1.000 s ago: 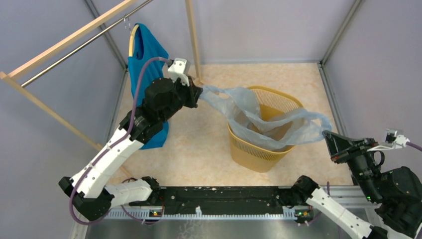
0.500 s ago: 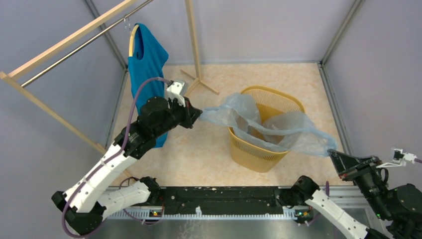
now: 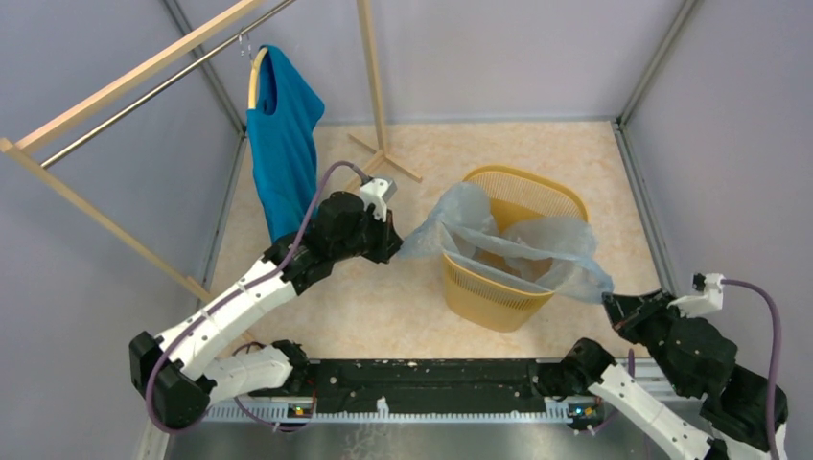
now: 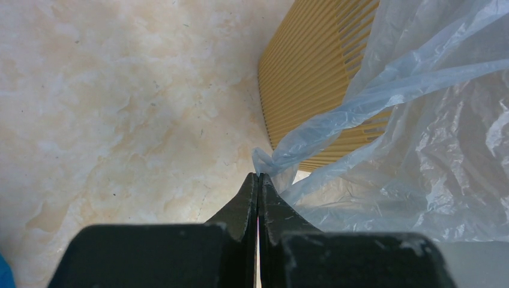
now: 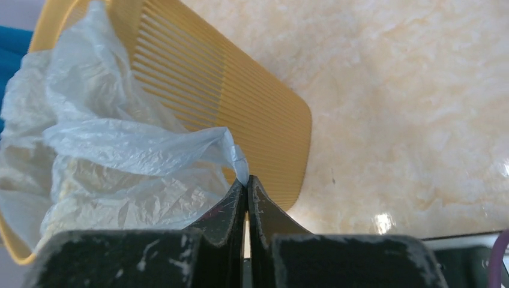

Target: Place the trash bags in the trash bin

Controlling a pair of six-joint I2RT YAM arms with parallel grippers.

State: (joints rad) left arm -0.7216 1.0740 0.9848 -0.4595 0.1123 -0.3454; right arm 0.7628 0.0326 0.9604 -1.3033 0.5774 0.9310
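Step in hand: seating the trash bag (image 3: 537, 235) in the trash bin (image 3: 484, 297). The left gripper (image 3: 400, 249) and right gripper (image 3: 608, 299) each have their jaws pressed together on a twisted corner of film.

Recommended: bring both pinches inward above the rim, then lower before releasing, or the film may drape outside.

The bag is thin, crinkled and translucent blue-grey. It spans the bin mouth at centre frame, sagging partly inside and overhanging at left and lower right.
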